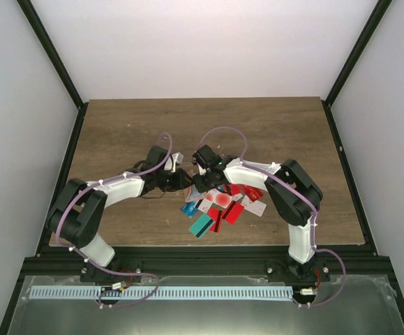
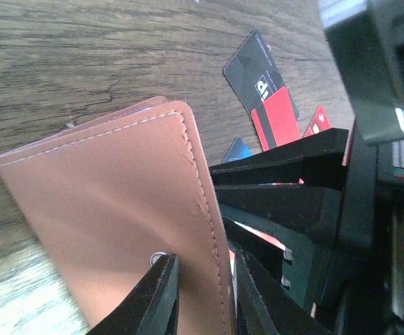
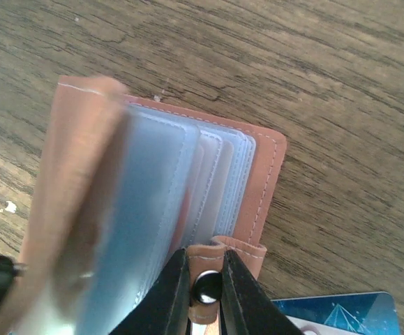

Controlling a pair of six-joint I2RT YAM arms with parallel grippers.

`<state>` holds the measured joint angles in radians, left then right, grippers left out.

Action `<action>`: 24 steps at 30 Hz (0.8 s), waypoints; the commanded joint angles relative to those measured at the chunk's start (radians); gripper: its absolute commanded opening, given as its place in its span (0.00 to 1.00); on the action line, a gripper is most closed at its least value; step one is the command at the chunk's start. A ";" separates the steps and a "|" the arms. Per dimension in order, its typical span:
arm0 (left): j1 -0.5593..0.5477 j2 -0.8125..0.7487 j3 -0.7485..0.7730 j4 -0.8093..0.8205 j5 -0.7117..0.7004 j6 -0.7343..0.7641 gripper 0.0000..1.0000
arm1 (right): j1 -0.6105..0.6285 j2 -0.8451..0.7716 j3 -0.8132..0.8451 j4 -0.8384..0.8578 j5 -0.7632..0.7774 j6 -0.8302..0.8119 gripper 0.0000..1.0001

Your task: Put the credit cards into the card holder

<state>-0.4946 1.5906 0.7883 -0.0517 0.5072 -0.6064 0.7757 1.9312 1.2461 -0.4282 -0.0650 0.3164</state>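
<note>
The card holder (image 3: 261,174) is a salmon-brown wallet lying open on the wood, its clear plastic sleeves (image 3: 208,174) fanned out. My right gripper (image 3: 205,259) is shut on its snap tab (image 3: 205,286). My left gripper (image 2: 203,262) is partly open at the edge of the raised cover (image 2: 111,202). In the top view both grippers, left (image 1: 177,180) and right (image 1: 200,183), meet at the table's middle and hide the holder. The credit cards (image 1: 222,206) lie in a loose pile just right of them, mostly red, with a teal one (image 1: 202,225) and a blue one (image 1: 188,209).
A black-and-red card (image 2: 261,80) and a blue card (image 2: 236,150) lie beyond the holder in the left wrist view. A blue card (image 3: 334,314) lies by the right fingers. The right gripper's black body (image 2: 369,174) sits close beside the left fingers.
</note>
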 commanded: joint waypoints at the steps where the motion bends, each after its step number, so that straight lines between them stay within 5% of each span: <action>1: -0.022 0.064 0.034 0.018 -0.005 0.007 0.24 | 0.002 -0.025 -0.010 -0.028 0.007 0.018 0.11; 11: -0.063 0.134 0.079 -0.016 -0.057 0.018 0.24 | -0.044 -0.150 -0.043 -0.040 -0.037 0.022 0.33; 24: -0.089 0.062 0.082 -0.038 -0.148 0.020 0.37 | -0.080 -0.304 -0.148 0.022 -0.210 0.061 0.36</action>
<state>-0.5793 1.7088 0.8577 -0.0620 0.4091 -0.5964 0.7074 1.6711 1.1263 -0.4446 -0.1852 0.3492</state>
